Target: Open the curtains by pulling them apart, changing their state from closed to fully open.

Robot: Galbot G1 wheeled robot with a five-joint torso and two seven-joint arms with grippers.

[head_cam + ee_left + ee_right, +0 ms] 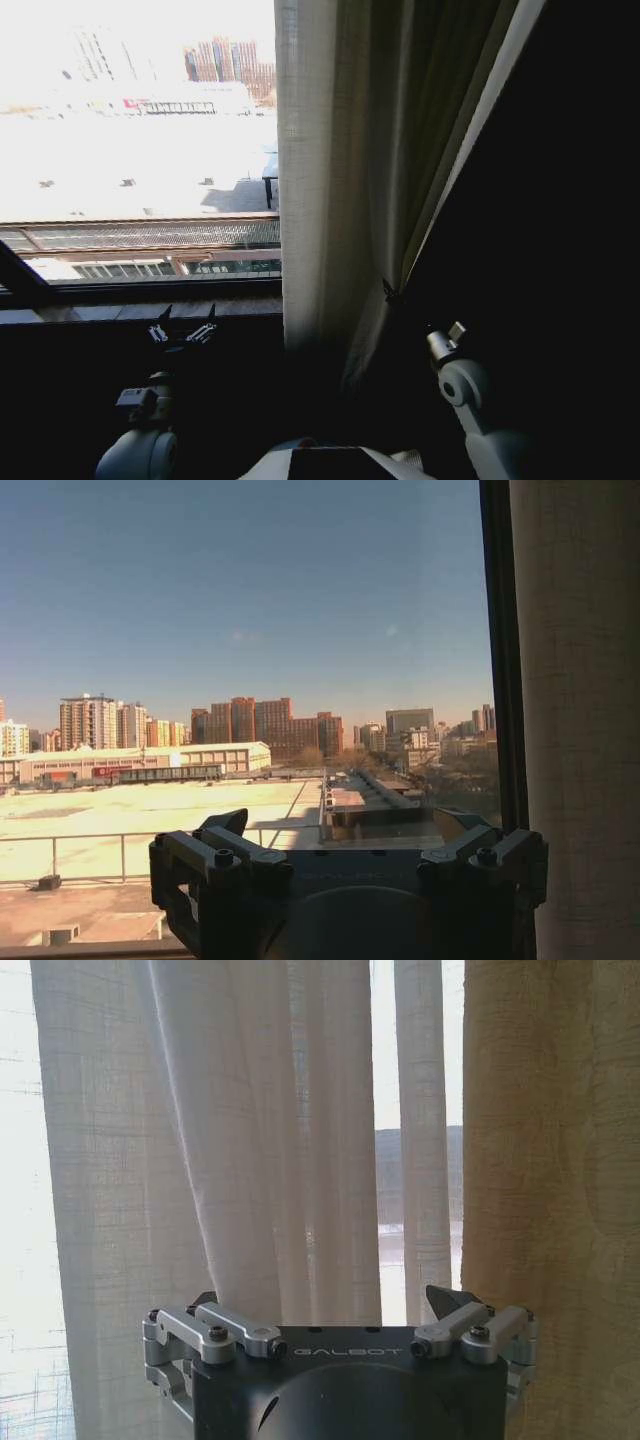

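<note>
The sheer white curtains (315,170) hang bunched in pleats right of the bare window (140,130). My left gripper (183,322) is low in front of the window sill, left of the fabric, open and holding nothing. In the left wrist view that gripper (340,825) faces the glass, with a curtain edge (580,730) to one side. My right arm (447,345) reaches up at the dark lower edge of the curtains. The right gripper (325,1300) stands open, facing the sheer pleats (250,1140) a short way off, with nothing between its fingers.
A heavier beige drape (550,1160) hangs beside the sheer panel and runs diagonally in the head view (450,130). A dark window sill (120,312) crosses below the glass. A dark window frame post (497,650) stands beside the curtain edge.
</note>
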